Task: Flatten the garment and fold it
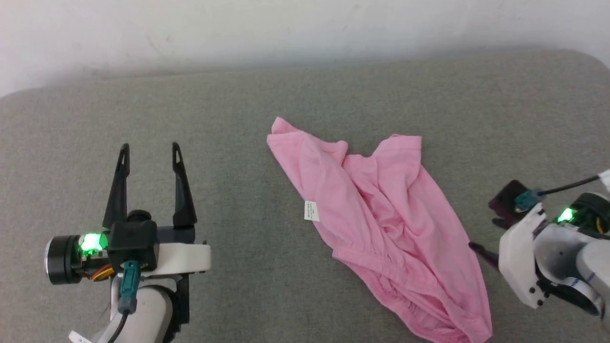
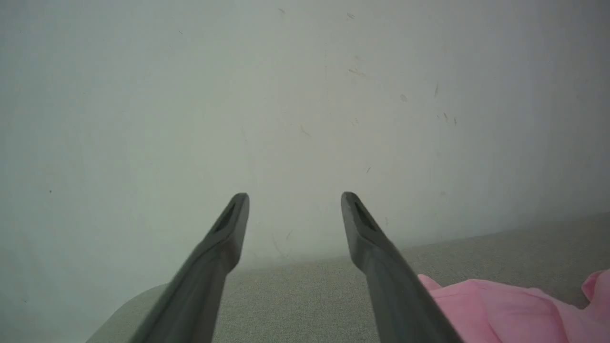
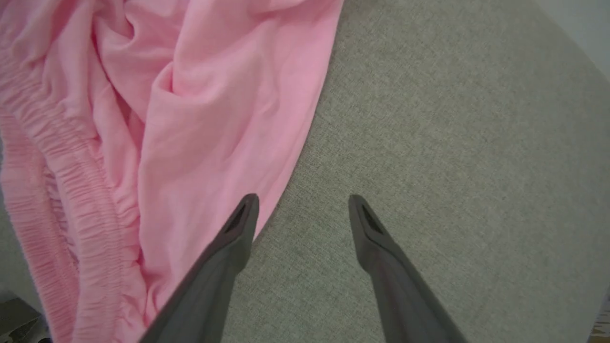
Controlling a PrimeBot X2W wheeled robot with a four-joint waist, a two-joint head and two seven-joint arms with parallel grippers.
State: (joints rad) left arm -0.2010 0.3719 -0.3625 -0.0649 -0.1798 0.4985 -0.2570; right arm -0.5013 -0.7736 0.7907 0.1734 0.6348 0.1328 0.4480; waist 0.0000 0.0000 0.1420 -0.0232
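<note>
Pink garment (image 1: 381, 224) lies crumpled on grey upholstery (image 1: 238, 105).
Head view: we see our left gripper (image 1: 150, 146) spread, well left of it. Left wrist view: its cloth at lower right. Right wrist view: our right gripper (image 3: 302, 197) spread, one finger over its edge.

Grey fabric surface (image 1: 190, 105) with rounded corners; on it, one pink garment (image 1: 381, 209), crumpled, lying right of the middle.
</note>
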